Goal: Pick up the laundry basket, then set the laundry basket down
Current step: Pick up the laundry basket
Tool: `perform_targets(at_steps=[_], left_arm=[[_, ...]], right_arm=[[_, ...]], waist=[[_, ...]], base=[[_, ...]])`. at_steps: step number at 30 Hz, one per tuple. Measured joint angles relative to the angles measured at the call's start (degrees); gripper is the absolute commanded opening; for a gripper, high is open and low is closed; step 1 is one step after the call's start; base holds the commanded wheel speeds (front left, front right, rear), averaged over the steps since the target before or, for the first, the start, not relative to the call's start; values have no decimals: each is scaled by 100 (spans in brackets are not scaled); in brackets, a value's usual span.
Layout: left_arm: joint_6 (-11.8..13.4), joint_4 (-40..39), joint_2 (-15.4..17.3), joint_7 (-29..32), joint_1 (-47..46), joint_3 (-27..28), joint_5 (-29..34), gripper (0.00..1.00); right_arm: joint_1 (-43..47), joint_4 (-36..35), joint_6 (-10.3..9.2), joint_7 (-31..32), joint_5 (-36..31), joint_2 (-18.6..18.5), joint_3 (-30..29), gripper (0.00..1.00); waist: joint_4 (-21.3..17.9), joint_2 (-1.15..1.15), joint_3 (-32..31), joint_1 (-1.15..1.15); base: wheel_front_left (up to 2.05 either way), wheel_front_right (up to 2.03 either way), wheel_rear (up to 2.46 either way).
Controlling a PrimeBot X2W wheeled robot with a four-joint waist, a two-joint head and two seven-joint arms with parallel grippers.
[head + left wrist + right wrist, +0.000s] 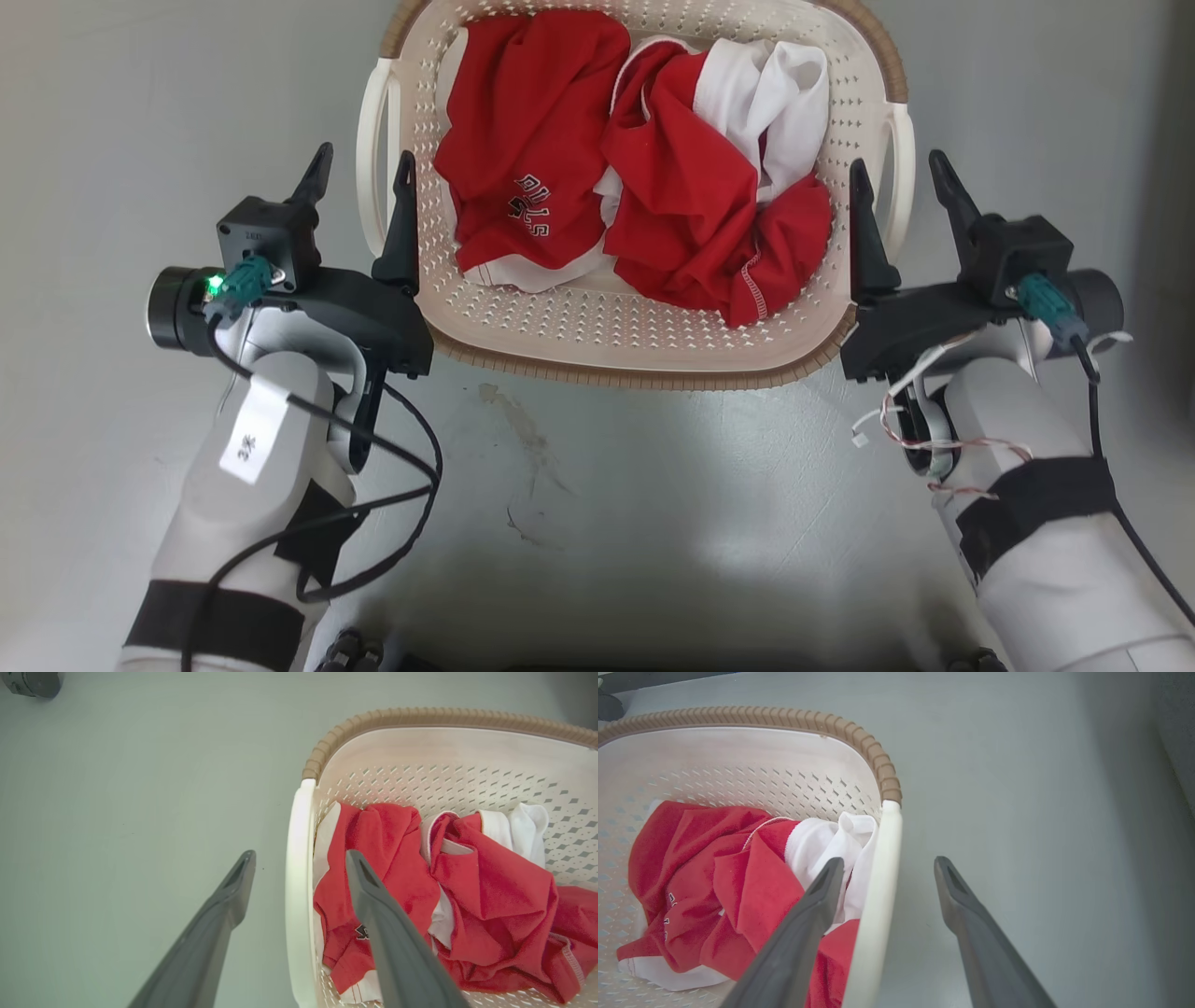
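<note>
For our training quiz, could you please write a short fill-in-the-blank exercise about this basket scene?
The basket holds red and ___ clothes. The left claw has one finger inside the basket and one ___ it. The right claw is ___, not shut. The basket's rim is ___.
Missing words: white; outside; open; brown.

The red shirt (523, 121) in the laundry basket (635, 373) carries black, white-edged lettering (upside down, too creased for me to read). The white tag (254, 431) on my left forearm (201, 523) bears a small illegible mark.
</note>
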Motion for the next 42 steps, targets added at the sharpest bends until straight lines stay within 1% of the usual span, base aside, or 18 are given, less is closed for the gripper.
perform_targets(at_steps=[8, 9, 16, 17, 18, 19, 22, 23, 26, 33, 42], left_arm=[[-104, 491, -14, 0, -270, -16, -3, 100], [-151, 566, -14, 0, -307, -19, -3, 100], [-202, 946, -46, 0, -504, -38, -21, 100], [-205, 983, -53, 0, -538, -41, -33, 62], [-235, 1023, -62, 0, -568, -41, -54, 22], [-246, 1069, -70, 0, -604, -44, -63, 0], [-344, 1181, -97, 0, -666, -93, -87, 0], [-358, 1223, -156, 0, -667, -99, -112, 0], [-399, 1345, -165, -25, -727, -118, -147, 0], [-454, 1571, -197, -26, -842, -176, -199, 0], [-503, 1926, -246, -16, -834, -226, -248, 0]], right_arm=[[-326, 439, 2, 0, 8, 8, 98, 100], [-363, 513, 2, 0, 8, 8, 108, 100], [-569, 886, 2, 0, 59, 10, 140, 100], [-592, 932, 15, 0, 62, 9, 147, 71], [-614, 968, 18, 0, 63, 9, 154, 35], [-637, 999, 18, -1, 63, 12, 172, 0], [-730, 1113, 18, -1, 73, 87, 219, 0], [-761, 1147, 14, -2, 114, 116, 208, 0], [-858, 1244, 15, -2, 219, 92, 224, 0], [-924, 1464, 16, -51, 299, 76, 269, 0], [-985, 1884, 27, -5, 421, 107, 439, 0]], waist=[[11, 0, 54, 0], [14, 0, 62, 0], [33, 0, 119, 0], [37, 0, 126, 0], [41, 0, 132, 0], [45, 0, 137, 0], [57, 0, 153, 0], [61, 0, 158, 0], [74, 0, 172, -1], [113, 0, 154, -2], [113, 0, -98, -1]], base=[[0, 0, 0], [0, 0, 0], [0, 0, 0], [0, 0, 0], [0, 0, 0], [0, 0, 0], [0, 0, 0], [0, 0, 0], [0, 0, 0], [0, 0, 0], [0, 0, 0]])
